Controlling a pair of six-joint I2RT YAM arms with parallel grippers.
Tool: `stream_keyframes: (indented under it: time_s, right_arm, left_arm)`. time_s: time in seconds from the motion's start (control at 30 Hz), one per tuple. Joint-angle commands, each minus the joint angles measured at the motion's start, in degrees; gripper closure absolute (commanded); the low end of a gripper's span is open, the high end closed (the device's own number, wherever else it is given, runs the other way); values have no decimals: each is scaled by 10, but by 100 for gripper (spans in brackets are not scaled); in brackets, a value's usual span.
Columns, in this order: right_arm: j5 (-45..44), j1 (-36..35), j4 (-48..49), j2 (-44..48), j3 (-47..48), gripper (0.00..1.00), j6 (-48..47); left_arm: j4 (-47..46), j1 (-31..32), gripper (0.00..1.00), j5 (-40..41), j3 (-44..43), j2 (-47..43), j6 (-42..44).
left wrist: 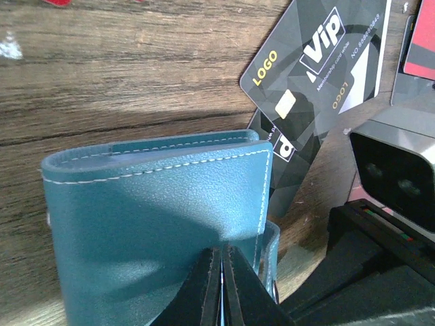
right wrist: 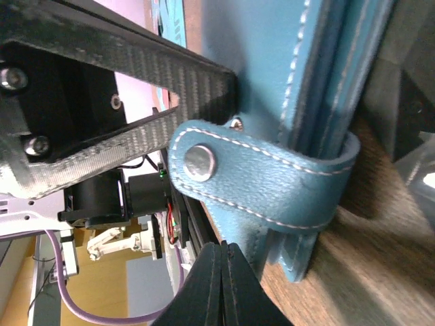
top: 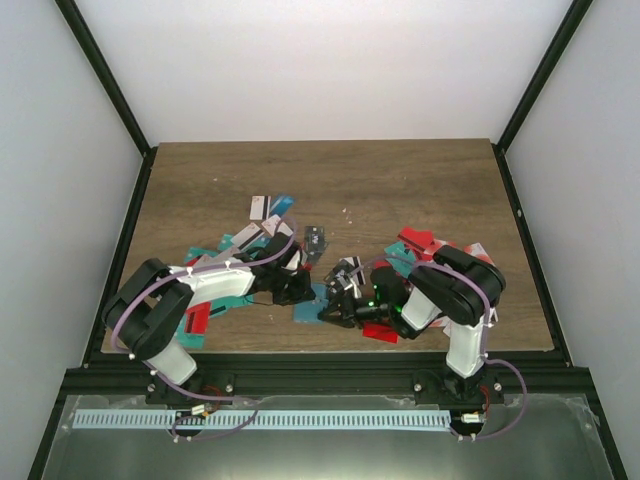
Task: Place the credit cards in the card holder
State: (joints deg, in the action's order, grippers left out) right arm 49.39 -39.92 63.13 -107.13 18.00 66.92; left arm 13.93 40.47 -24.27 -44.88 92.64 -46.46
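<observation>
The teal-blue card holder (left wrist: 156, 204) lies roughly flat on the wood table, between my two grippers near the front middle (top: 308, 312). My left gripper (left wrist: 222, 268) is shut on a thin leaf at its lower edge; a pale sliver shows between the pads. In the right wrist view the holder's clasp tab (right wrist: 272, 183), with its metal snap, wraps round the stacked leaves. My right gripper (right wrist: 223, 250) is shut just below the tab with nothing between its fingers. A black VIP credit card (left wrist: 319, 61) lies flat behind the holder. More credit cards (top: 265, 215) are scattered about.
Red, teal, white and black cards lie in loose heaps at the left (top: 197, 318), behind the left arm and at the right (top: 430, 245). The right arm's dark wrist body (left wrist: 394, 176) sits close beside the holder. The table's front edge (top: 320, 350) is just in front of both grippers.
</observation>
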Motion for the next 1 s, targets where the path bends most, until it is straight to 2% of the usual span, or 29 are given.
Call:
stream_keyframes:
  time_s: [0.0,0.4,0.6,0.97]
  right_arm:
    - [-19,-1,15,-21,8,99,4]
    - [-55,-2,-99,-34,15,99,-33]
    - [-63,-2,-148,-25,17,99,-48]
    - [-61,-2,-180,-20,23,99,-64]
  left_arm:
    - [1,7,95,-1,3,9,-7]
    - [10,8,94,-1,-2,-14,-8]
    - [60,7,80,26,-33,-35,20]
    - [57,6,80,16,-27,-68,3]
